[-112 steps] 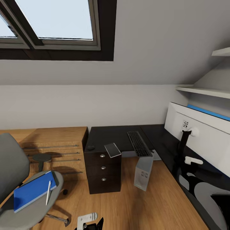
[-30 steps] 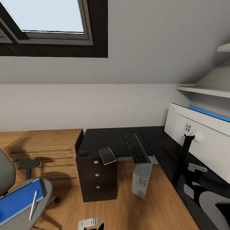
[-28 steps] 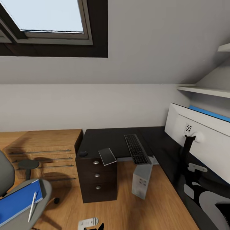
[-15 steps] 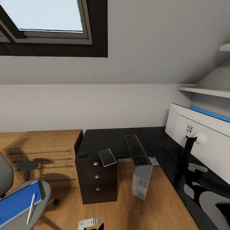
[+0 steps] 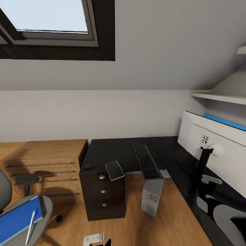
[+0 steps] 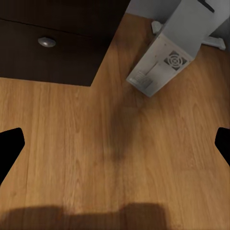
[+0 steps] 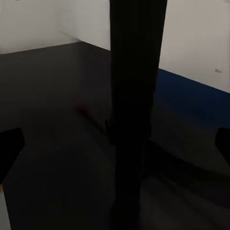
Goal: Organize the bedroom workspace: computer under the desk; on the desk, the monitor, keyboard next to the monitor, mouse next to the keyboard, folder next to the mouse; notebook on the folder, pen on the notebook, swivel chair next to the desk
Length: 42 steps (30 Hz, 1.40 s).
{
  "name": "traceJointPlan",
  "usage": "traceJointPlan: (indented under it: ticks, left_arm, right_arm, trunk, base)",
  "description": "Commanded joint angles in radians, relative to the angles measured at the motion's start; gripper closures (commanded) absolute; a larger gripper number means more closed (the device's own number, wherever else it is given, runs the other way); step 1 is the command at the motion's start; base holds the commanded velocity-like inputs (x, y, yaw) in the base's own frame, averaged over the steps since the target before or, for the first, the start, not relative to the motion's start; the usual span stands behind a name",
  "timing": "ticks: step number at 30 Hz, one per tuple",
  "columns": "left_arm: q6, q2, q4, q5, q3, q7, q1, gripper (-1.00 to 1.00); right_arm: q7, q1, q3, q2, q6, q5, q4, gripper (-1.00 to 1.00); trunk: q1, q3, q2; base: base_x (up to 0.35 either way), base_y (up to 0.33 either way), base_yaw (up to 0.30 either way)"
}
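- Both grippers are spread wide and nothing is held: in the left wrist view the left gripper (image 6: 115, 143) has dark fingertips at the two frame edges over bare wooden floor (image 6: 72, 158); in the right wrist view the right gripper (image 7: 115, 143) is likewise open, with the monitor's black stand post (image 7: 134, 105) standing between its tips.
- Against the earlier head pictures the chair, drawers and window have slid leftward and the monitor slightly right, so the camera is judged to have turned or rolled toward the desk; the things themselves are not seen to have moved.
- From that, an approach phase is judged, with no object yet handled.
- Desk (image 5: 119, 150): L-shaped, glossy black top, dark three-drawer unit with round metal knobs.
- Monitor (image 5: 212, 150): on the desk's right wing, matte white-grey back seen.
- Swivel chair (image 5: 41, 208): grey fabric, well left of the desk, cut by the frame edge.
- Computer (image 5: 152, 196): pale boxy tower, tilted, on the floor under the desk.
- Keyboard (image 5: 147, 161): slim, dark-keyed, on the desk.
- Folder (image 5: 17, 218): flat bright blue, on the chair seat, far from the desk.
- Notebook (image 5: 114, 170): thin grey rectangle overhanging the desk's front edge.
- Pen (image 5: 30, 222): thin white stick on the folder.
- Mouse (image 5: 88, 166): small black dome at the desk's left corner.
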State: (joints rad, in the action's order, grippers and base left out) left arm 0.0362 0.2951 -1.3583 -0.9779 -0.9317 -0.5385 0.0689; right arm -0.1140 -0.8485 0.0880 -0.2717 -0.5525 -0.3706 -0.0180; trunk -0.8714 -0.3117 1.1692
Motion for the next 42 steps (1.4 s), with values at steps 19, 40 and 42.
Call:
traceJointPlan:
  ticks: [19,40,42]
  left_arm:
    - [0.004,0.001,-0.001,-0.007,-0.005,-0.005,0.002,-1.00]
    - [0.004,0.001,0.005,-0.007,-0.005,-0.005,0.002,-1.00]
    - [0.004,0.001,0.005,-0.008,-0.005,-0.006,0.002,-1.00]
  right_arm:
    - [-0.006,-0.001,0.007,-0.013,-0.003,-0.078,0.000,-1.00]
    - [-0.005,-0.001,0.009,-0.014,-0.003,-0.080,0.000,-1.00]
    - [-0.005,-0.001,0.009,-0.014,-0.003,-0.080,0.000,-1.00]
  trunk:
    - [0.000,-0.001,0.001]
    - [0.000,-0.001,0.001]
    - [0.000,-0.001,0.001]
  base:
    - [0.060,-0.014,0.000]
    - [0.068,-0.001,0.000]
    - [0.145,-0.002,0.000]
